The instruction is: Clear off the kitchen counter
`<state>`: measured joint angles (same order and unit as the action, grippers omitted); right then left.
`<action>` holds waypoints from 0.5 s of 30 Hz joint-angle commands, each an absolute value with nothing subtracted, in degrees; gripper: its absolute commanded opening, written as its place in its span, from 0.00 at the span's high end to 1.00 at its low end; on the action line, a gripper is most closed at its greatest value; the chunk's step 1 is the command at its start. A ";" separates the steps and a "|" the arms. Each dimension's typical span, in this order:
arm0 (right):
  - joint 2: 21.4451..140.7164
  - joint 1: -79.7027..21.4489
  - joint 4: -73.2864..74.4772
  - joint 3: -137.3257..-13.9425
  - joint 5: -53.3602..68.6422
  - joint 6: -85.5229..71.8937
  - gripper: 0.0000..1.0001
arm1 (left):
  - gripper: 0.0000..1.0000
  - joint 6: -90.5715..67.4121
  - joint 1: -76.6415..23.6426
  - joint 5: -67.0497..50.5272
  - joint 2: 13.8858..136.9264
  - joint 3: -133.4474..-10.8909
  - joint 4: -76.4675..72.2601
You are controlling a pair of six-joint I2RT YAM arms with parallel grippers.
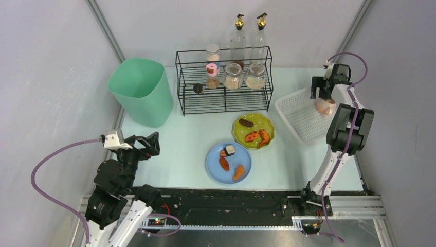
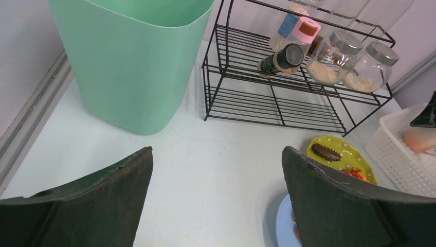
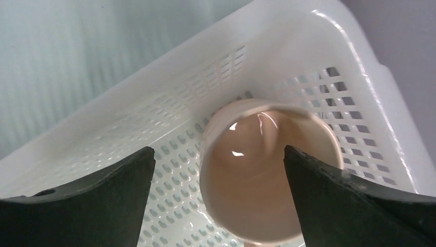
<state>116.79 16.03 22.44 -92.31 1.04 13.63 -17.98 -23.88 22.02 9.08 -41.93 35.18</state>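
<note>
- Hovering over the white basket (image 3: 288, 56) at the far right of the kitchen counter (image 1: 185, 149), the right gripper (image 1: 323, 96) has its jaws spread wide, gripping nothing.
- A pinkish cup (image 3: 257, 170) sits inside the basket directly below and between the two fingers; its rim looks close to the right finger, though I cannot tell whether they touch.
- The left gripper (image 2: 217, 154) hangs open and empty over the near-left part of the counter, facing the green bin (image 1: 141, 98) and the wire rack (image 1: 226, 100).
- Step in hand, as I judge it: dropping off the cup in the basket, which looks done.
- The counter is not yet cleared: a blue plate (image 1: 212, 167) and a green plate (image 1: 235, 131), both carrying food scraps, lie side by side near its middle.
- The next move probably calls for lifting the right arm straight up, clear of the basket walls and the cup, then reaching for a plate. The scraps likely belong in the bin.
</note>
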 commanded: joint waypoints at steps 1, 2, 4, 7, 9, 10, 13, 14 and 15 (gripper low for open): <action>109.26 15.39 21.54 -94.83 0.39 10.61 0.01 | 0.02 -18.01 -24.17 20.98 8.57 -42.36 33.74; 108.46 15.10 21.51 -94.88 0.14 9.84 0.01 | 0.02 -18.01 -24.21 20.91 8.59 -42.38 33.75; 106.15 14.37 21.40 -94.76 0.02 9.01 0.01 | 0.02 -18.02 -24.25 20.90 8.61 -42.37 33.73; 101.30 12.15 19.39 -92.52 -3.42 9.27 0.01 | 0.02 -18.02 -24.26 20.80 8.46 -42.43 33.75; 98.37 9.89 17.80 -90.45 -5.13 9.80 0.01 | 0.02 -18.02 -24.31 20.61 8.37 -42.33 33.75; 97.48 8.14 17.25 -89.19 -6.47 9.83 0.01 | 0.02 -18.02 -24.34 20.38 8.36 -42.35 33.75; 92.16 4.56 14.02 -85.81 -10.49 8.43 0.00 | 0.02 -18.02 -24.35 20.14 8.37 -42.31 33.73; 89.59 2.90 13.43 -83.88 -12.05 6.48 0.01 | 0.02 -18.17 -24.39 20.27 8.31 -42.29 33.74; 88.26 1.38 12.87 -83.12 -12.70 2.65 0.00 | 0.02 -18.27 -24.42 20.69 8.33 -42.28 33.75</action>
